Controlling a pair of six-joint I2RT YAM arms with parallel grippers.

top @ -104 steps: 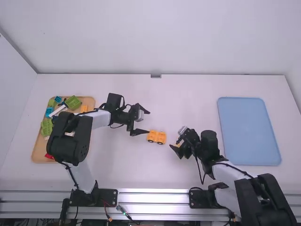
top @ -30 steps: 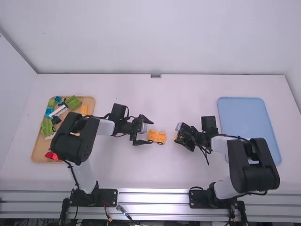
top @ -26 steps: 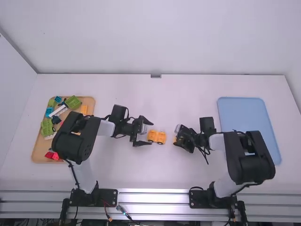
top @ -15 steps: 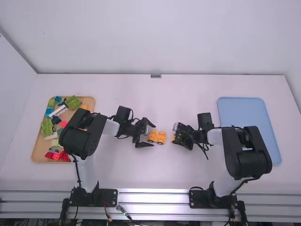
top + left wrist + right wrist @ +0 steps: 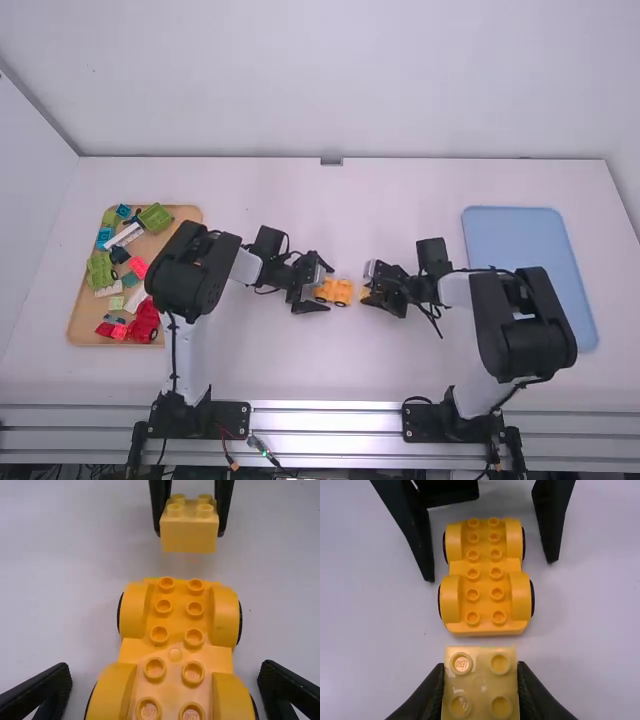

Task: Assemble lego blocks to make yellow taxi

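Mid-table, the orange-yellow wheeled car base (image 5: 334,291) stands on its wheels, studs up. My left gripper (image 5: 315,293) is open around its left end; in the left wrist view the spread fingers of my left gripper (image 5: 165,685) stand on either side of the base (image 5: 175,645), apart from it. My right gripper (image 5: 367,289) is just right of the base, shut on a small yellow block. The right wrist view has that block (image 5: 480,685), four studs showing, between the fingers of my right gripper (image 5: 480,680). A gap separates block and base.
A wooden tray (image 5: 185,215) at the left holds green, blue, white and red blocks, partly under the left arm. A blue tray (image 5: 530,280) lies at the right, its near left part under the right arm.
The left gripper has shifted slightly right and now overlaps the base's left end. The right gripper has moved left with its yellow block, closer to the base, which has stayed put.
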